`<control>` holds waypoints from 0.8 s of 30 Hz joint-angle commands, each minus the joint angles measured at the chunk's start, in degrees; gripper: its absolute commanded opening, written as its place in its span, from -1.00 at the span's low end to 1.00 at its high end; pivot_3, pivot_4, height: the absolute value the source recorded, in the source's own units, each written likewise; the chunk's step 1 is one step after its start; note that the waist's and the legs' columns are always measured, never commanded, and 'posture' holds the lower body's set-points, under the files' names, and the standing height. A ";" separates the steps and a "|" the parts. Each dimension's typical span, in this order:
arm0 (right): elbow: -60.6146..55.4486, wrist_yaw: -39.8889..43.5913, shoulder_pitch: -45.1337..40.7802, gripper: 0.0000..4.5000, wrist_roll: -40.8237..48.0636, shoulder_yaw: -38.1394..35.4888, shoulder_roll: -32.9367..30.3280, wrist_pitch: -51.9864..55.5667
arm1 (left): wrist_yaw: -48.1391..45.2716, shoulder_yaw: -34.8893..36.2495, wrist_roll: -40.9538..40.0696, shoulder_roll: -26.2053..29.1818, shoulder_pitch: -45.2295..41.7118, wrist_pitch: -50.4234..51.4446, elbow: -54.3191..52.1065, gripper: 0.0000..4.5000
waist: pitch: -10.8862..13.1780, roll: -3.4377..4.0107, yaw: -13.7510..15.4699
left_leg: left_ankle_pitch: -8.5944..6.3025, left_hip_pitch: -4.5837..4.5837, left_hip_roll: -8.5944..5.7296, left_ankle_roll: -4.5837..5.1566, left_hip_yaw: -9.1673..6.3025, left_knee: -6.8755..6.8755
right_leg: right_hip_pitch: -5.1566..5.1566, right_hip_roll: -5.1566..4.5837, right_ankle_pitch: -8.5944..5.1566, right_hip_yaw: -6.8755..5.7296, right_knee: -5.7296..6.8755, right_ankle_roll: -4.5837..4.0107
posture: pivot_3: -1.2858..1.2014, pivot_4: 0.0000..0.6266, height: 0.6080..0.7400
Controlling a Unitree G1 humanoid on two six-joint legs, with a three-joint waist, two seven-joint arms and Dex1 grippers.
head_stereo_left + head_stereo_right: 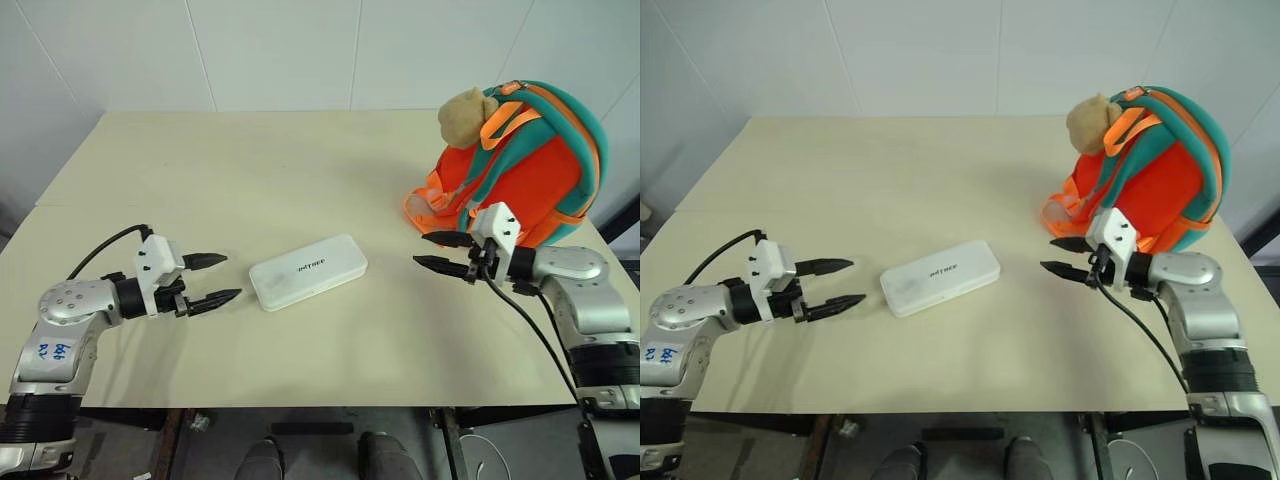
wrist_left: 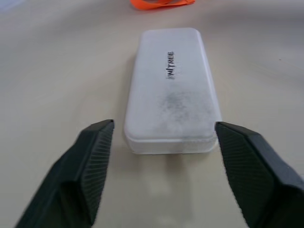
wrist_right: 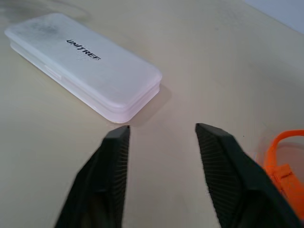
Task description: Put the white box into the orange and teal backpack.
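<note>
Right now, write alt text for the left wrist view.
A flat white box with small dark lettering lies lengthwise on a beige table, just beyond the left gripper, whose two black fingers stand open on either side of its near end, not touching it.

The white box [image 1: 308,271] lies flat near the middle of the table [image 1: 250,170], with bare tabletop all around it. The left gripper [image 1: 213,280] sits just off one short end, fingers spread, a small gap between them and the box. The right gripper [image 1: 441,252], also spread, faces the other end across a wider open strip. The orange and teal backpack [image 1: 525,165] stands just behind the right gripper, blocking that far corner.
</note>
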 commanded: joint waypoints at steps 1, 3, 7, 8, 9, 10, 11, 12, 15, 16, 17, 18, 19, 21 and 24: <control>5.92 -0.29 -4.25 -0.55 -2.07 1.68 2.94 -4.56 | 3.87 3.71 2.18 0.59 3.00 -1.51 0.04 0.01 | 0.00 0.00 -0.05 | 0.00 0.04 0.00 0.00 0.04 -0.03 | 0.00 0.00 0.00 0.05 0.01 0.00 | 0.03 -0.52 1.00; 9.81 -0.09 -6.03 -0.87 -3.33 2.54 4.40 -6.85 | 5.18 4.01 3.33 0.78 4.47 -1.75 0.10 -0.28 | 0.01 0.01 0.14 | 0.00 0.06 0.00 0.00 0.06 -0.04 | 0.00 0.00 0.00 0.06 0.02 0.00 | 0.03 -0.52 1.00; 24.86 -1.59 -12.87 -1.00 -8.39 5.41 8.74 -14.10 | 9.78 1.73 6.93 -0.49 6.96 0.73 -0.82 -0.88 | 0.01 0.01 0.18 | 0.00 0.09 0.00 0.00 0.13 -0.03 | 0.00 0.00 0.02 0.12 0.02 0.02 | 0.03 -0.52 1.00; 27.79 -2.55 -14.49 -1.00 -9.45 5.80 9.77 -15.30 | 10.20 0.87 7.24 -0.97 6.92 1.33 -0.98 -0.99 | 0.01 0.02 0.22 | 0.00 0.11 0.00 0.00 0.13 -0.03 | 0.00 0.01 0.02 0.13 0.03 0.01 | 0.03 -0.52 1.00; 30.44 -3.17 -16.04 -1.00 -10.24 6.05 10.68 -16.47 | 10.59 -0.25 7.75 -1.44 6.65 1.74 -1.18 -0.99 | 0.01 0.02 0.34 | 0.00 0.11 0.00 0.00 0.13 -0.04 | 0.00 0.01 0.02 0.13 0.04 0.01 | 0.03 -0.52 1.00; 33.16 -3.41 -17.55 -1.00 -10.97 6.22 11.27 -17.80 | 11.22 -1.64 8.19 -2.17 6.13 2.74 -1.86 -0.99 | 0.02 0.03 0.42 | 0.00 0.12 0.00 0.00 0.13 -0.04 | 0.00 0.01 0.02 0.13 0.07 0.01 | 0.03 -0.52 1.00; 35.68 -3.58 -18.97 -1.00 -11.94 6.54 11.70 -19.27 | 11.49 -2.92 8.31 -2.94 5.65 3.54 -2.68 -0.99 | 0.02 0.03 0.52 | 0.00 0.11 0.00 0.00 0.13 -0.04 | 0.00 0.01 0.02 0.14 0.07 0.01 | 0.03 -0.52 1.00; 38.73 -4.10 -20.81 -1.00 -12.94 6.73 12.18 -20.45 | 11.92 -4.28 8.42 -3.94 5.15 4.29 -3.59 -0.99 | 0.02 0.03 0.54 | 0.00 0.10 0.00 -0.01 0.13 -0.04 | 0.00 0.01 0.03 0.14 0.07 0.02 | 0.03 -0.52 1.00; 44.55 -5.35 -24.36 -1.00 -14.81 6.89 13.96 -22.93 | 12.37 -7.48 8.25 -6.53 4.03 6.39 -5.89 -0.99 | 0.02 0.04 0.46 | 0.00 0.09 -0.01 -0.01 0.14 -0.04 | 0.00 0.01 0.04 0.15 0.06 0.04 | 0.03 -0.52 1.00; 45.56 -5.22 -24.89 -1.00 -15.13 6.92 14.70 -23.46 | 12.40 -8.01 8.39 -6.92 3.82 6.65 -6.00 -0.99 | 0.02 0.03 0.39 | 0.00 0.10 -0.01 -0.01 0.15 -0.04 | 0.00 0.01 0.04 0.16 0.06 0.04 | 0.03 -0.52 1.00; 46.29 -4.80 -25.18 -1.00 -15.42 7.02 15.42 -23.98 | 12.48 -8.44 8.46 -7.32 3.58 6.80 -5.94 -0.99 | 0.02 0.03 0.31 | 0.00 0.12 0.00 -0.01 0.14 -0.04 | 0.00 0.02 0.04 0.16 0.07 0.04 | 0.03 -0.52 1.00; 46.82 -4.32 -25.19 -1.00 -15.66 7.15 16.09 -24.52 | 12.64 -8.94 8.58 -7.76 3.24 6.77 -5.81 -0.99 | 0.02 0.03 0.10 | 0.01 0.15 0.02 -0.02 0.14 -0.08 | 0.00 0.05 0.04 0.17 0.08 0.03 | 0.03 -0.52 1.00; 46.89 -3.26 -24.73 -1.00 -15.73 7.32 16.80 -25.03 | 13.01 -9.66 8.84 -8.46 2.53 6.85 -5.61 -0.99 | 0.02 0.03 -0.02 | 0.01 0.22 0.04 -0.02 0.17 -0.12 | 0.01 0.08 0.03 0.21 0.09 0.02 | 0.03 -0.52 1.00; 46.44 -1.49 -23.58 -1.00 -15.59 7.41 18.11 -25.41 | 13.47 -10.58 9.16 -9.40 1.36 6.96 -5.03 -0.99 | 0.02 0.03 -0.04 | 0.01 0.27 0.04 -0.03 0.22 -0.15 | 0.01 0.08 0.03 0.26 0.11 0.02 | 0.03 -0.52 1.00; 45.03 0.99 -21.23 -1.00 -15.18 7.46 19.29 -25.38 | 13.43 -11.30 9.65 -9.94 0.61 6.89 -4.14 -0.99 | 0.02 0.04 0.01 | 0.01 0.35 0.03 -0.03 0.30 -0.14 | 0.07 0.07 0.03 0.33 0.12 0.03 | 0.03 -0.52 1.00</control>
